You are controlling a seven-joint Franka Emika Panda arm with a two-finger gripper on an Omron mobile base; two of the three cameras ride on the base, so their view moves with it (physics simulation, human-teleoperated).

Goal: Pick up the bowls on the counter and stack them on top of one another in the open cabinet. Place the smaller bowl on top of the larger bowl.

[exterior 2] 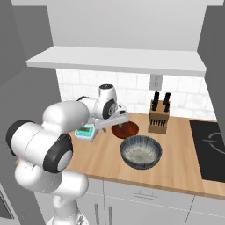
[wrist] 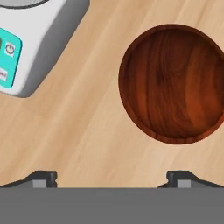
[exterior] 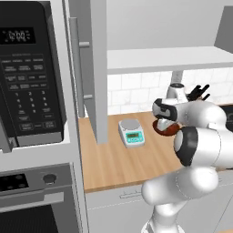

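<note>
The shallow reddish-brown wooden bowl (wrist: 175, 83) sits upright on the light-brown wooden counter (exterior 2: 176, 169) with plank grain, and it is empty inside. In the right base view this smaller bowl (exterior 2: 125, 129) is just behind the wider dark charcoal-grey bowl (exterior 2: 141, 151), which has a textured outside and a speckled lighter grey inside; the two stand very near, and I cannot tell if their rims touch. The grey bowl is nearer to the front edge of the counter. Above the brown bowl hangs the two-finger gripper (exterior 2: 119, 118) of the white arm, pointing down at the counter. In the hand view the gripper (wrist: 111, 177) has its two dark tips far apart, so it is released and grasps nothing; the brown bowl lies ahead of the tips and toward one side, not between them. Beside the brown bowl, on its other side, stands a white kitchen scale (exterior 2: 85, 132) with a turquoise panel. A wooden knife block (exterior 2: 158, 116) with black handles stands near the tiled wall, behind the grey bowl. Over the counter is the pale grey open cabinet with its white shelf board (exterior 2: 118, 59), and its tall grey door (exterior: 93, 68) is swung open. Left of this door is a black microwave (exterior: 29, 73).
</note>
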